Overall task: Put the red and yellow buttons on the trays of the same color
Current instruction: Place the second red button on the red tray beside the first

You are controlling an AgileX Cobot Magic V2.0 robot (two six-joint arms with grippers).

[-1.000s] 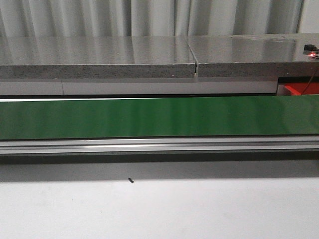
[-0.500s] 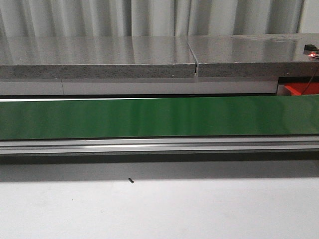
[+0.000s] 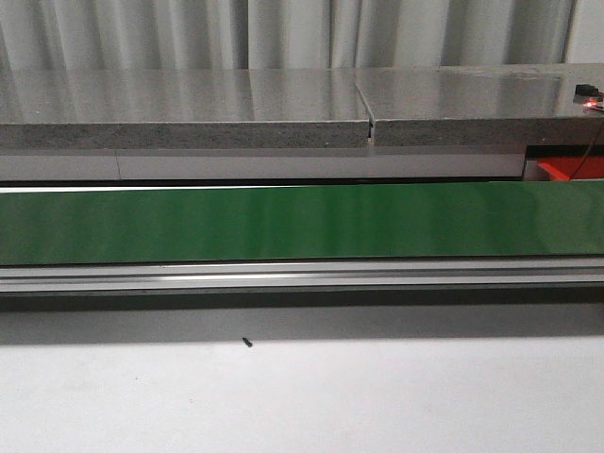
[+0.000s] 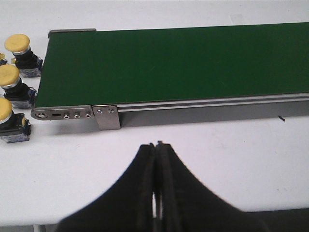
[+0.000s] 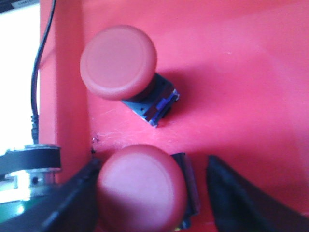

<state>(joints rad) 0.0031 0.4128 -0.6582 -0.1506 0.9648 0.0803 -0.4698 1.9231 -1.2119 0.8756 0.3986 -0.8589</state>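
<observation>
My right gripper (image 5: pixel 149 193) hangs open around a round red mushroom-capped button (image 5: pixel 142 188) inside the red plastic tray (image 5: pixel 251 72); withdrawing crooked could topple it. My left gripper (image 4: pixel 155 159), closed, holds nothing.

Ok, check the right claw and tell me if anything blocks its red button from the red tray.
Nothing visible does. The right claw straddles a red button already over the red tray, beside another red button.

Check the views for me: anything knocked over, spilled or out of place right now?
Nothing stands out. Two red buttons sit in the red tray, three yellow buttons stand upright beside the green belt. A small dark speck lies on the table.
</observation>
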